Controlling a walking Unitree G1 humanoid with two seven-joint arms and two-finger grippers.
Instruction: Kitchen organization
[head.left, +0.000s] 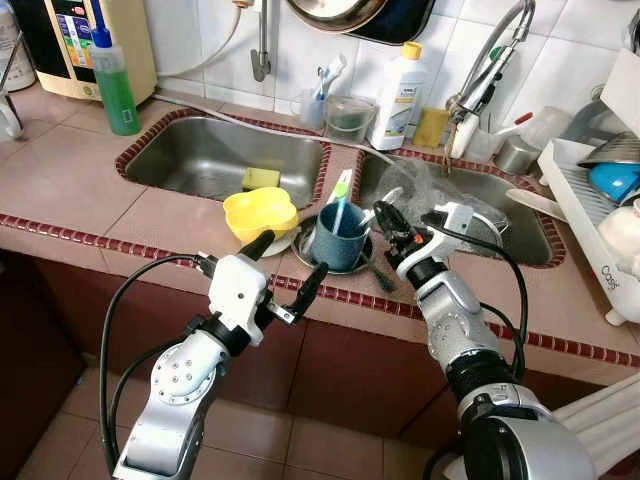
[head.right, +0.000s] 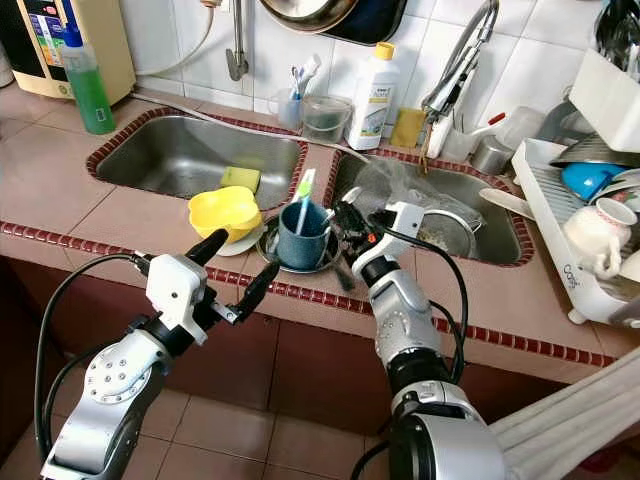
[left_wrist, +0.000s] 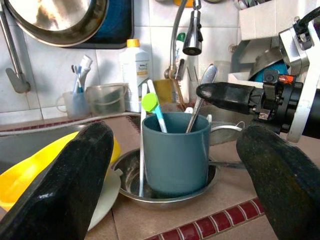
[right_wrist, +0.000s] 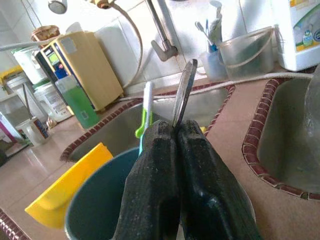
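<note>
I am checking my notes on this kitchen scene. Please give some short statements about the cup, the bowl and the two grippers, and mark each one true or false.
1. The blue cup stands in a shallow metal dish on the counter between the two sinks. True.
2. The right gripper has its fingers shut on a metal spoon. True.
3. The left gripper holds the yellow bowl. False: its fingers are open and hold nothing.
4. The yellow bowl lies inside the left sink. False: it sits on the counter beside the cup.

The blue cup looks matt plastic, standing in a shiny steel dish. Just beside it, the yellow bowl is glossy plastic; the desk is smooth reddish tile
</note>
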